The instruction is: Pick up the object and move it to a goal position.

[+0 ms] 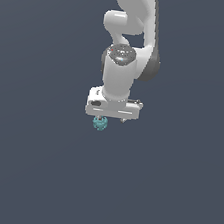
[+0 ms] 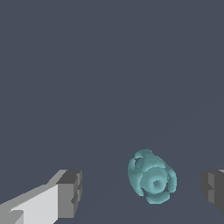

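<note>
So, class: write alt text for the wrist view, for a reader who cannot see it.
A small teal-blue knobbly lump lies between the open gripper's two grey fingertips, touching neither and nearer one than the other. Everything around it is flat, plain dark grey-blue.

No readable text, label, brand, number or sign is found in either view — neither on the white arm [image 1: 119, 80] nor on the plain grey ground. Small dark and red marks are seen on the arm's wrist cap — too small to be read.
</note>
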